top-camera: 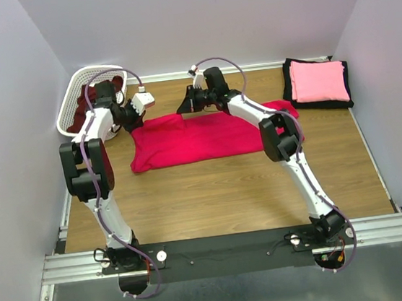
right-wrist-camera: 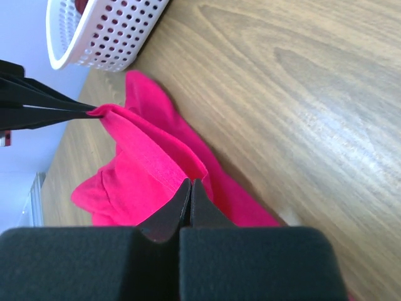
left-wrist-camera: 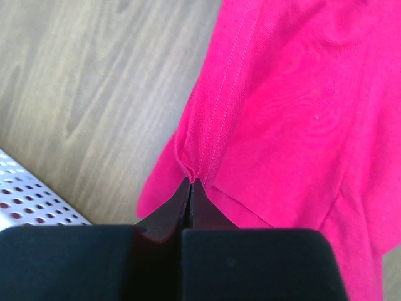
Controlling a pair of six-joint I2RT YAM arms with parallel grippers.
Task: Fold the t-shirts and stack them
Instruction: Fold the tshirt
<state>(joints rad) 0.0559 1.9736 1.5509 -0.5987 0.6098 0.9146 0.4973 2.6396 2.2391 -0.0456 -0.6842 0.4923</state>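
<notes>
The crimson-red t-shirt (top-camera: 199,137) lies spread across the middle of the table. My left gripper (top-camera: 139,115) is shut on its far left hem (left-wrist-camera: 199,164) and lifts it a little. My right gripper (top-camera: 188,103) is shut on the same far edge (right-wrist-camera: 164,164) further right; my left fingers (right-wrist-camera: 44,106) show there pinching the cloth. A folded light pink t-shirt (top-camera: 318,80) lies on a folded black t-shirt (top-camera: 343,98) at the far right. A dark maroon t-shirt (top-camera: 81,118) lies in the basket.
The white lattice basket (top-camera: 72,100) stands at the far left corner, next to my left gripper; it also shows in the left wrist view (left-wrist-camera: 28,197) and the right wrist view (right-wrist-camera: 106,31). The wooden table (top-camera: 220,192) ends at walls on three sides.
</notes>
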